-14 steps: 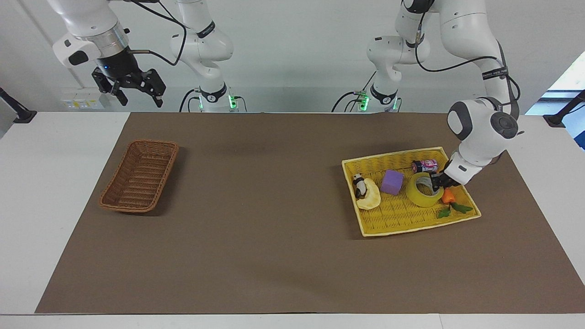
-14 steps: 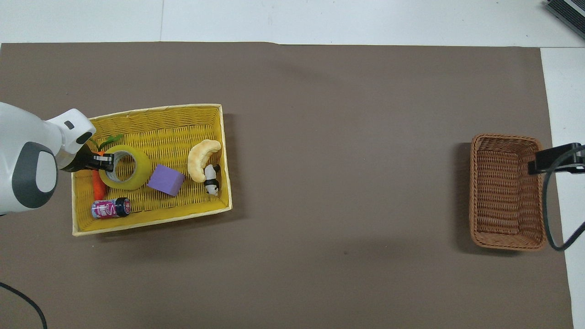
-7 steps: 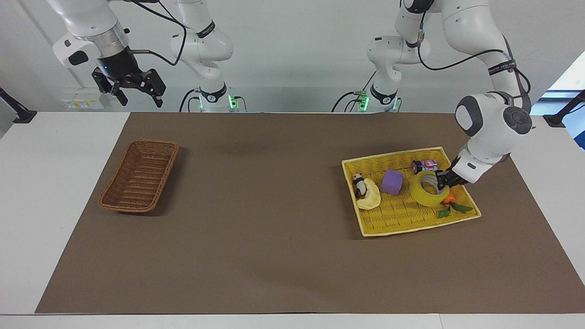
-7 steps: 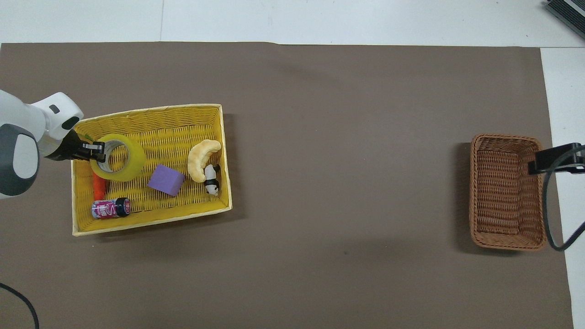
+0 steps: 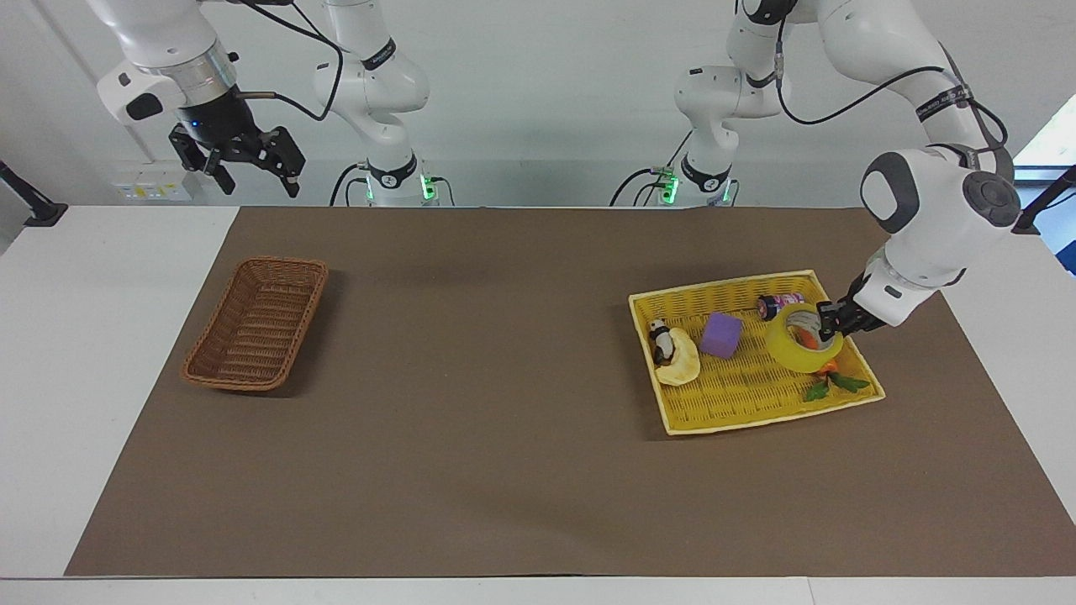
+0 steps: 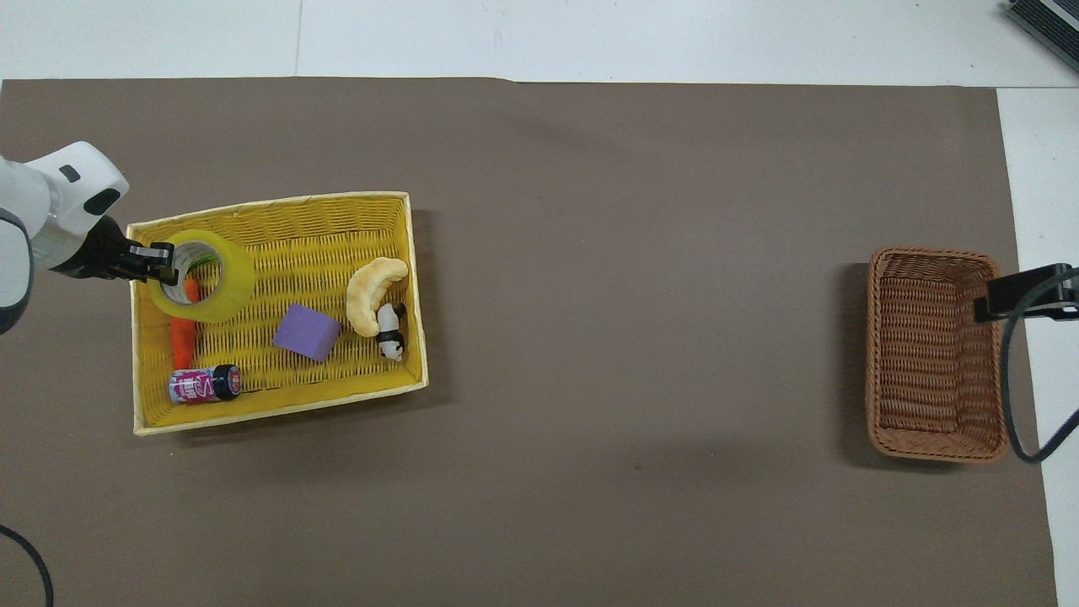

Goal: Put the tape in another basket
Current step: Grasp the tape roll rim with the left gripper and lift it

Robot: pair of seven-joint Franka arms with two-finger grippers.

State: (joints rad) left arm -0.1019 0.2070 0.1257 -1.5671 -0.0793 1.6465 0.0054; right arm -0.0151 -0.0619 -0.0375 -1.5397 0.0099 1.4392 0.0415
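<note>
Left pincer clamped on tape above yellow tray, forearm angled down, right pincer agape, waiting.

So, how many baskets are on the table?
2: the yellow tray at the left arm's end, with the tape over it, and the brown wicker basket at the right arm's end.

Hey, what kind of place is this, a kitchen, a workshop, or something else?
Most likely a robotics lab set up for handling trials: two white arms mounted at a table covered by a brown mat, toy props in a yellow tray, and a plain white wall with trailing cables.
</note>
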